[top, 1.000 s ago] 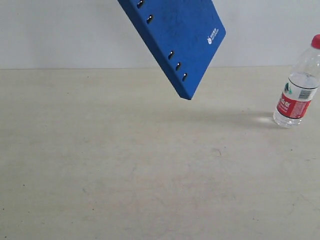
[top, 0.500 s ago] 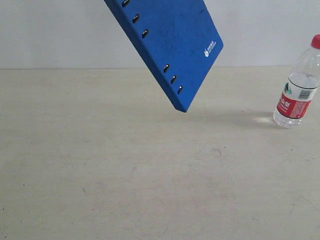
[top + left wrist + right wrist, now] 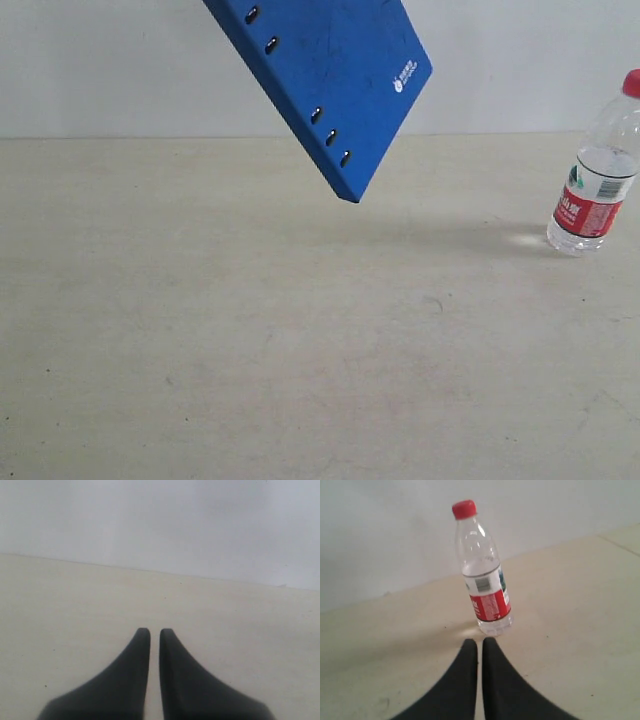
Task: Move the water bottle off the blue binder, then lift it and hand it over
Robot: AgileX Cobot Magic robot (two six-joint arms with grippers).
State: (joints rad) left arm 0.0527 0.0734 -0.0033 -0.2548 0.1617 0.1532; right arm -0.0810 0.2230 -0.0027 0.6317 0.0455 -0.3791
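The blue binder (image 3: 335, 80) hangs tilted in the air at the top of the exterior view, one corner pointing down; whatever holds it is out of frame. The water bottle (image 3: 595, 180) stands upright on the table at the far right, apart from the binder. In the right wrist view the bottle (image 3: 485, 580) stands just beyond my right gripper (image 3: 480, 641), which is shut with nothing between its fingers. My left gripper (image 3: 154, 631) is shut as well, over bare table. Neither gripper shows in the exterior view.
A pale beige table (image 3: 300, 330) fills the lower part of the exterior view, and a plain light wall (image 3: 120, 70) rises behind its far edge. The bottle's faint shadow lies on the table to its left.
The binder has drifted left, dipping half a second ago and then rising a little. The bottle has stayed where it was.
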